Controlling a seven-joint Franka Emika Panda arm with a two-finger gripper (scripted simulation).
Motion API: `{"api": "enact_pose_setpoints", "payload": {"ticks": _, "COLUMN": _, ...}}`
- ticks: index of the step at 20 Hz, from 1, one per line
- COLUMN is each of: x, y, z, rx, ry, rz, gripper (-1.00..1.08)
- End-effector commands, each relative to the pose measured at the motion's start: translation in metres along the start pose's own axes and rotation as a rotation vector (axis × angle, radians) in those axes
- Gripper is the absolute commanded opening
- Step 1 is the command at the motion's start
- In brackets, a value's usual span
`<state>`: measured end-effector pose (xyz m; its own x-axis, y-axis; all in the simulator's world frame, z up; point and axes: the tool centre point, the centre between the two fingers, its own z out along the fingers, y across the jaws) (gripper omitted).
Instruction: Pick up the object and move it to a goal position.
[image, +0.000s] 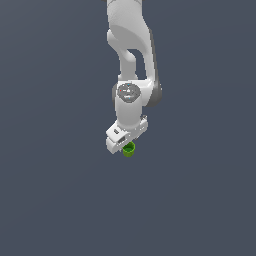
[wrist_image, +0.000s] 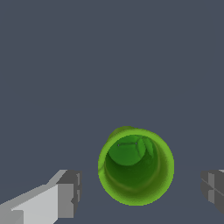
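Note:
The object (wrist_image: 135, 166) is a small bright green cup with a darker hollow inside, seen from above in the wrist view. It stands between my two grey fingertips (wrist_image: 70, 192), with a gap on each side, so nothing touches it. My gripper (wrist_image: 142, 188) is open around it. In the exterior view the object (image: 129, 149) peeks out just under the white hand of the gripper (image: 125, 145), whose fingers are hidden by the hand.
A plain dark grey-blue surface (image: 200, 200) fills both views. The white arm (image: 129, 40) comes down from the top of the exterior view. No other objects or edges show.

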<state>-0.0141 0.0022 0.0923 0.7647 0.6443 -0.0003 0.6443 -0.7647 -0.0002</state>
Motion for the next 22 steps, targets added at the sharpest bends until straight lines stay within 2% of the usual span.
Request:
{"api": "enact_pose_setpoints", "payload": {"ticks": 1, "x": 0.000, "y": 0.000, "z": 0.003, "rx": 0.000, "ry": 0.000, "rz": 0.000, "gripper": 1.00}}
{"api": "enact_pose_setpoints", "payload": {"ticks": 10, "x": -0.001, "y": -0.001, "z": 0.042, "rx": 0.000, "ry": 0.000, "rz": -0.005, "gripper": 1.00}}
{"api": "enact_pose_setpoints", "payload": {"ticks": 15, "x": 0.000, "y": 0.000, "z": 0.050, "rx": 0.000, "ry": 0.000, "rz": -0.005, "gripper": 1.00}}
{"api": "enact_pose_setpoints", "payload": {"ticks": 16, "x": 0.000, "y": 0.000, "z": 0.050, "rx": 0.000, "ry": 0.000, "rz": -0.005, "gripper": -1.00}}
{"api": "enact_pose_setpoints", "payload": {"ticks": 22, "x": 0.000, "y": 0.000, "z": 0.050, "rx": 0.000, "ry": 0.000, "rz": -0.005, "gripper": -1.00}}
